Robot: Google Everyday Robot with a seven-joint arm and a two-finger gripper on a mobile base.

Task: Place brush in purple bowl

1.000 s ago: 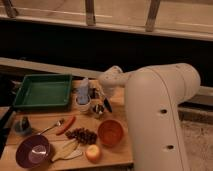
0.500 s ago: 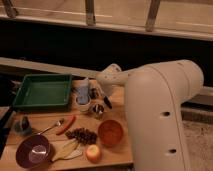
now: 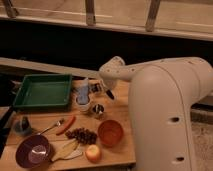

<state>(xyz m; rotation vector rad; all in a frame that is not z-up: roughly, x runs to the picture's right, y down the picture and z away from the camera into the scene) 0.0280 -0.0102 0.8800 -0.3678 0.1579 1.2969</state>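
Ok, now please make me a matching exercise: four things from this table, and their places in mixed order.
1 round dark purple bowl
2 round orange-brown bowl
3 rectangular green tray
4 gripper

a back left
b over the back, right of the tray, shut on the slim dark brush
c front left corner
d front, beside the red-yellow apple

Pairs: 1-c, 2-d, 3-a, 4-b

Gripper [image 3: 105,90], clamping the brush [image 3: 109,94], hovering over the wooden table [image 3: 123,107] beside the green tray [image 3: 42,91]; purple bowl [image 3: 33,150] sitting front left, well apart
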